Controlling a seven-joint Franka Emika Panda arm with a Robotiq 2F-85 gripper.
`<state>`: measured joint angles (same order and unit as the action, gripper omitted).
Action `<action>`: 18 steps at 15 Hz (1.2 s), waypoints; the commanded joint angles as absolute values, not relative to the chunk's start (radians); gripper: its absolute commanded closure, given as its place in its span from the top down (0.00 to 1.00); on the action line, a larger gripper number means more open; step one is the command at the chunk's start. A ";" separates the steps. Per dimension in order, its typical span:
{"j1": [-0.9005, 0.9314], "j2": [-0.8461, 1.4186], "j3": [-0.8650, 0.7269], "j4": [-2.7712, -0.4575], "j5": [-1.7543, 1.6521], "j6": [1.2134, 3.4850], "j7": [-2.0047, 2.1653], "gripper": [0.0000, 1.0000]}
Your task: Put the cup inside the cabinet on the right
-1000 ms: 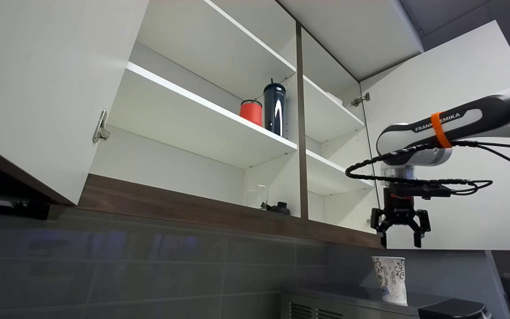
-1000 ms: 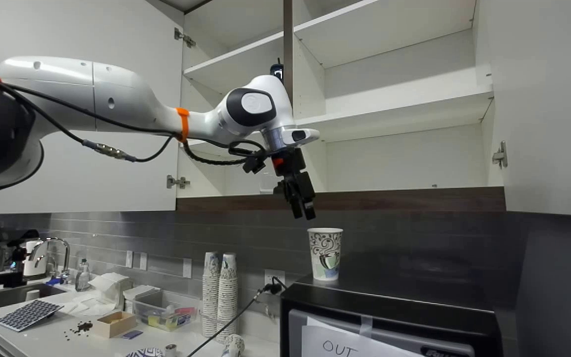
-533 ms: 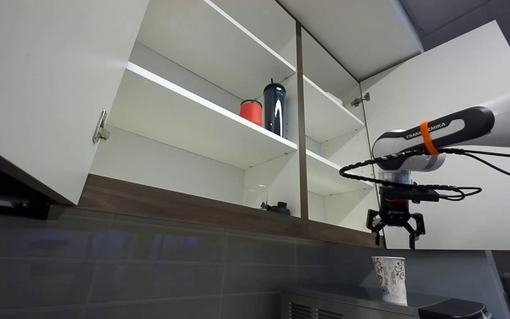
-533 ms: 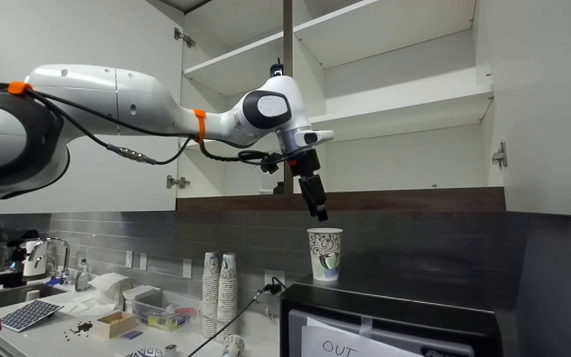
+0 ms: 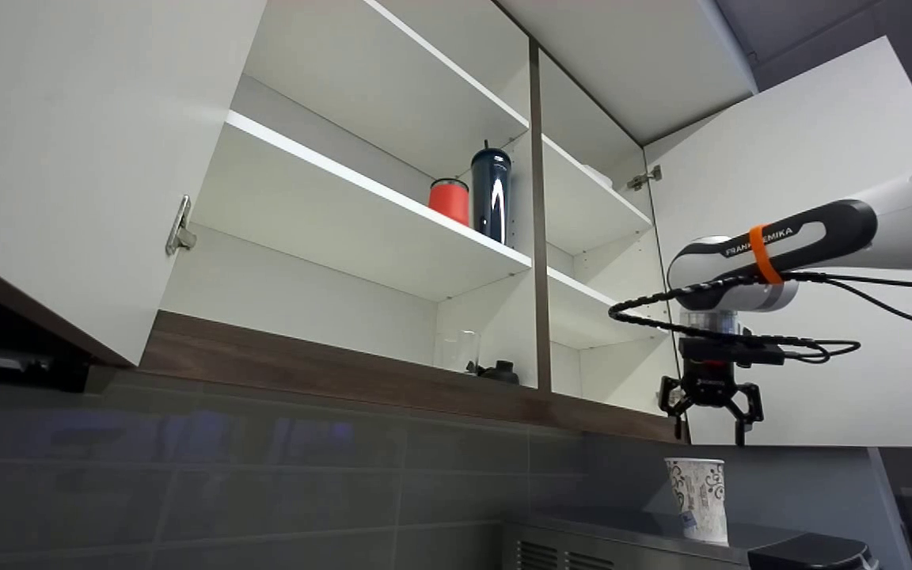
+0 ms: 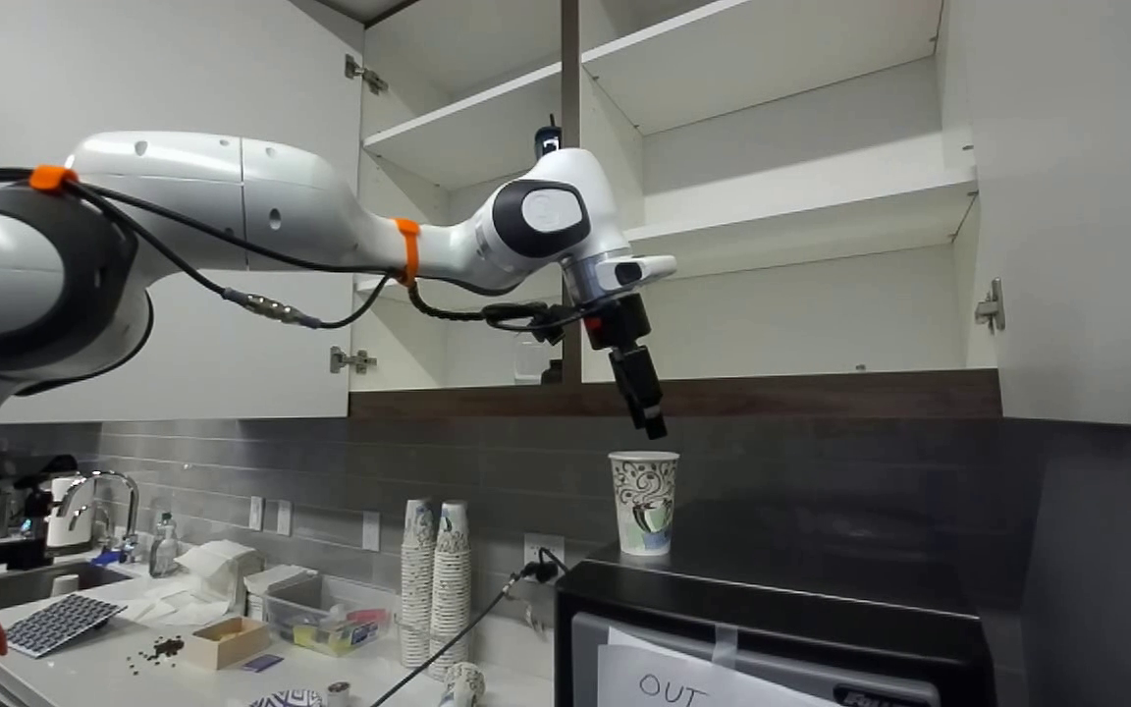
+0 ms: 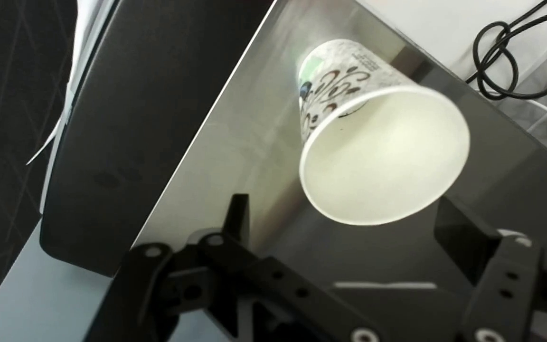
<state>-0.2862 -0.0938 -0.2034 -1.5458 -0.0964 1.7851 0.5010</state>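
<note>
The cup (image 5: 697, 500) is a pale paper cup with dark swirl markings. It stands upright on top of the microwave, also in an exterior view (image 6: 644, 503). In the wrist view the cup (image 7: 382, 161) shows its open mouth, inside bare. My gripper (image 5: 708, 440) is open and empty, a little above the cup's rim; it also shows in an exterior view (image 6: 657, 432). In the wrist view its fingers (image 7: 463, 237) stand wide apart, lower in the picture than most of the cup. The right cabinet compartment (image 5: 622, 372) has white shelves and its door open; it also shows in an exterior view (image 6: 801, 314).
The black microwave (image 6: 772, 589) is under the cup. A dark divider (image 5: 539, 222) separates the left compartment, with a red cup (image 5: 449, 202) and dark blue bottle (image 5: 491, 194). The open right door (image 6: 1086, 216) juts out. Stacked paper cups (image 6: 451, 589) stand on the counter.
My arm and gripper have moved to the right in an exterior view, coming over the cup at nearly the same height. The fingers stay open. The cup has not moved.
</note>
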 commanded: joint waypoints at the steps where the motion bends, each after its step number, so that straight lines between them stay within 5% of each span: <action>1: -0.280 -0.083 -0.222 -1.561 -0.099 1.793 0.505 0.94; 2: -0.280 -0.079 -0.224 -1.563 -0.099 1.790 0.504 0.89; 3: -0.279 -0.073 -0.227 -1.568 -0.090 1.781 0.502 0.72; 5: -0.277 -0.063 -0.229 -1.577 -0.082 1.775 0.500 0.64; 13: -0.277 -0.068 -0.233 -1.561 -0.036 1.751 0.484 0.00; 18: -0.274 -0.086 -0.229 -1.516 -0.031 1.745 0.492 0.01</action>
